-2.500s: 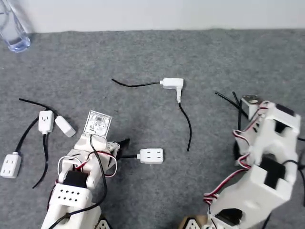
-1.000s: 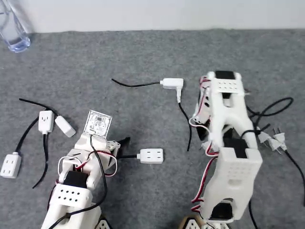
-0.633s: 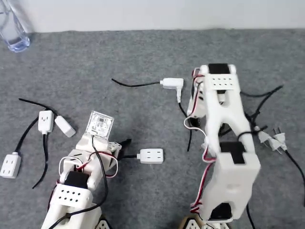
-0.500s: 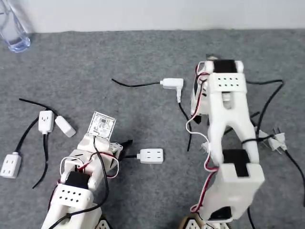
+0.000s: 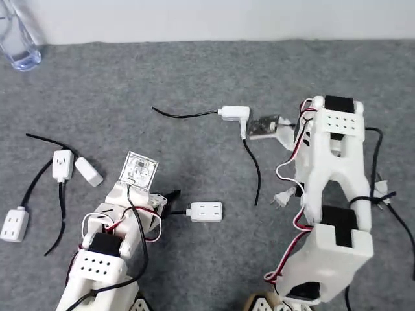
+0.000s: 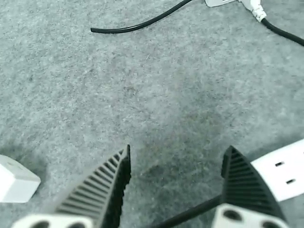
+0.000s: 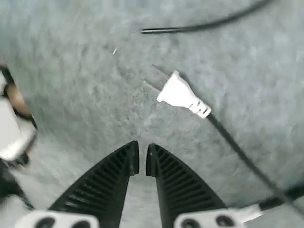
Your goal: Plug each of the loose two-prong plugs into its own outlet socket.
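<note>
A loose white two-prong plug lies on the grey carpet just left of the right arm, and a second plug lies on that arm's other side. In the right wrist view a white plug on a black cord lies just beyond my right gripper, which is shut and holds nothing. My left gripper is open low over the carpet, with a black cord running between its fingers. The white outlet socket on that cord lies beside the left gripper.
Two more white sockets and a white block lie at the left with black cords. A white angled plug with cords lies in the middle. A glass stands at the back left corner.
The right arm came in from the right edge, swung over the middle, then shifted back right. One plug still lies at its left. The left arm barely moved.
</note>
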Robot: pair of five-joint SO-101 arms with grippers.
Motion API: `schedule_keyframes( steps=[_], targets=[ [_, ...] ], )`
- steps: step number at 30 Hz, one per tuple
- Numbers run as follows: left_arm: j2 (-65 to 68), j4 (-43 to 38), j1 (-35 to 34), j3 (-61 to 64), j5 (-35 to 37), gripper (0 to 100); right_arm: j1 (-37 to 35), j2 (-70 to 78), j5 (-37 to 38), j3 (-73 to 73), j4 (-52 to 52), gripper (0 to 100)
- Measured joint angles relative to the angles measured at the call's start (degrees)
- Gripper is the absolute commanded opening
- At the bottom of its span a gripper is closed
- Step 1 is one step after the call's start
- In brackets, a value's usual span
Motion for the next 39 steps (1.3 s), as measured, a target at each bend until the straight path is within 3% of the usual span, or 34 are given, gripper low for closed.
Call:
schedule_keyframes(
  steps=[4, 8, 11, 14, 25, 39],
  targets=[
    [0.00, 0.00, 0.00, 0.00, 0.00, 29, 0.79, 0.00, 12.13, 0.00, 0.00, 26.4],
    [-0.35, 0.00, -5.71, 0.00, 0.44, 29, 0.97, 0.53, 24.53, 0.44, 0.00, 25.1],
    [-2.55, -1.32, -12.92, 0.00, 5.19, 29, 2.37, 2.99, 34.64, 1.05, 0.00, 23.0],
    [-6.33, -3.52, -17.41, 0.79, 8.44, 29, 2.20, 5.71, 40.09, 1.05, 0.00, 22.0],
    [-18.73, -4.22, -18.73, 5.98, 9.67, 29, 2.11, 14.07, 43.25, 0.44, -4.84, 22.0],
    [-19.78, -4.22, -18.73, 5.89, 9.67, 29, 0.62, 13.63, 46.42, 0.53, -2.11, 22.0]
  ],
)
